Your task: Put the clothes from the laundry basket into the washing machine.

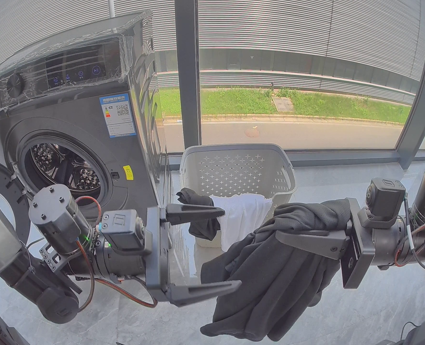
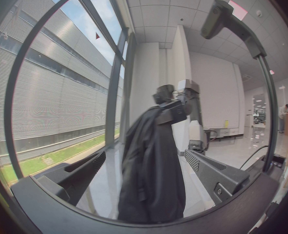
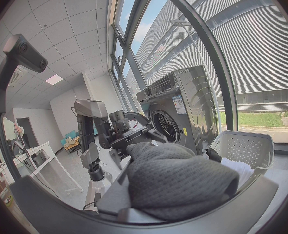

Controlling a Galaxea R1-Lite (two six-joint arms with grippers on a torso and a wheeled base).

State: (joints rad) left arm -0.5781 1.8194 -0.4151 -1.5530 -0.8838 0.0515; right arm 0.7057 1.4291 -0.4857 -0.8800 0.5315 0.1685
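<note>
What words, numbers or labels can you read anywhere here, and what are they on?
Nothing reads clearly.
The white label on the washing machine: print and code too small.
The yellow sticker beside its door opening: too small.
The control panel: lit symbols, too blurred.

Bright daylight pours through the window (image 1: pixel 294 49), glossing the floor (image 1: pixel 126 322); wrist views bulge, corners dark.

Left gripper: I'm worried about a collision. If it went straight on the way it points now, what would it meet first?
Most likely the dark garment hanging from the right gripper. The left wrist view shows it straight ahead of the open left gripper, though the gap between them is hard to judge.
</note>
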